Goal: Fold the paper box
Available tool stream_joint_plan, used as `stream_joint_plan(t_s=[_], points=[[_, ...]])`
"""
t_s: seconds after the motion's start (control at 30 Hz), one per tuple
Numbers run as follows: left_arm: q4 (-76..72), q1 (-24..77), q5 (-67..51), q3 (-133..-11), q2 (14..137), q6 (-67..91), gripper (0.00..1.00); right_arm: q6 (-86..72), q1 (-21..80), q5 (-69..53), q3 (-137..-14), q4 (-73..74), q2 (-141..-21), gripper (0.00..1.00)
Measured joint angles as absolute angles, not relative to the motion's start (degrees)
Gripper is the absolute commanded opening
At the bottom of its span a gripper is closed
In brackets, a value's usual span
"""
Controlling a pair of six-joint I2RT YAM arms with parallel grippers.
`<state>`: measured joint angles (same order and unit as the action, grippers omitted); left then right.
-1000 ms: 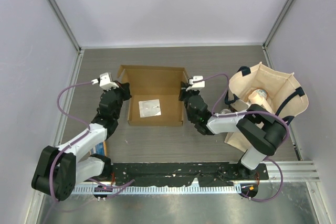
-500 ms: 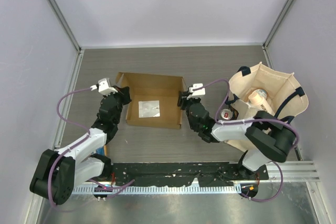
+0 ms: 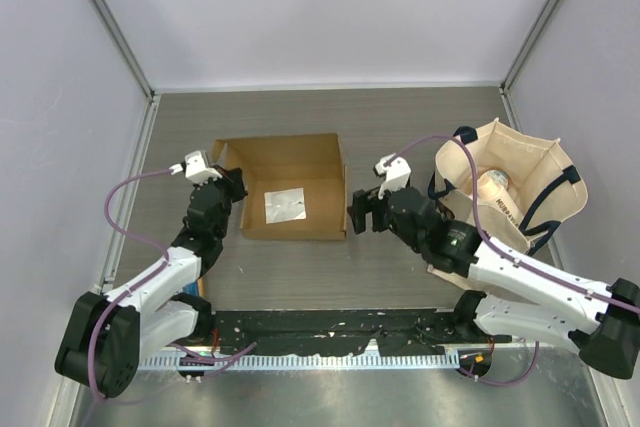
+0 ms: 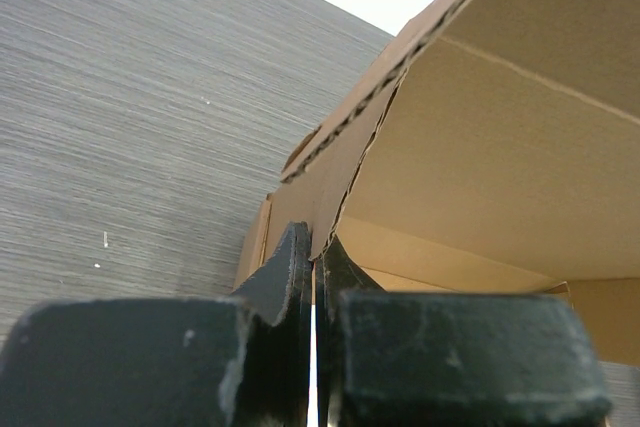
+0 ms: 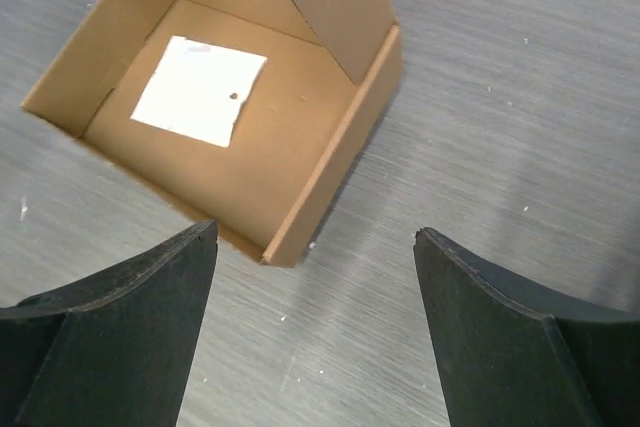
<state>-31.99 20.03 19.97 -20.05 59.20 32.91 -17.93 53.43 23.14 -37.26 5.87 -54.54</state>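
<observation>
Altogether: one paper box [image 3: 300, 162], one white sheet [image 3: 285, 205], one tote bag [image 3: 515, 172], two arms and two grippers, all on or over one grey table [image 3: 400, 127].
Paper box: brown cardboard, open at the top, sitting about mid-table, slightly nearer the left edge than the right. Its low walls stand up, and one taller panel rises along the far side.
White sheet: a single square lying flat on the box floor, roughly at its middle.
Left gripper [image 4: 313, 262]: jaws pressed together on a cardboard edge at the box's left side, with the board caught between the two fingers.
Right gripper [image 5: 315, 235]: jaws spread wide and holding nothing. It hovers just off the box's near-right corner, clear of the cardboard.
Tote bag: beige cloth with dark handles, near the table's right edge, well apart from the box, its mouth open upward. One pale rounded item shows inside, too small to identify.
Purple cables [image 3: 125, 187]: two, one looping from each wrist.
</observation>
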Motion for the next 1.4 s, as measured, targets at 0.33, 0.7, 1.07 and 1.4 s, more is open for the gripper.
stream_joint_plan(t_s=[0.33, 0.7, 1.07, 1.4], points=[[-31.7, 20.1, 20.0, -19.9, 59.0, 31.2, 0.00, 2.6, 53.4, 17.8, -77.8, 23.7, -69.5, 0.86], [-30.9, 20.1, 20.2, -20.0, 58.8, 31.0, 0.00, 25.6, 53.4, 9.6, -99.8, 32.3, -93.7, 0.86], [-26.4, 20.1, 20.9, -20.9, 57.3, 31.6, 0.28, 31.9, 53.4, 7.5, -106.9, 39.0, -102.0, 0.56], [-6.9, 20.1, 16.1, -22.3, 49.1, 38.9, 0.64, 29.1, 53.5, 5.9, -103.0, 39.1, -102.0, 0.56]])
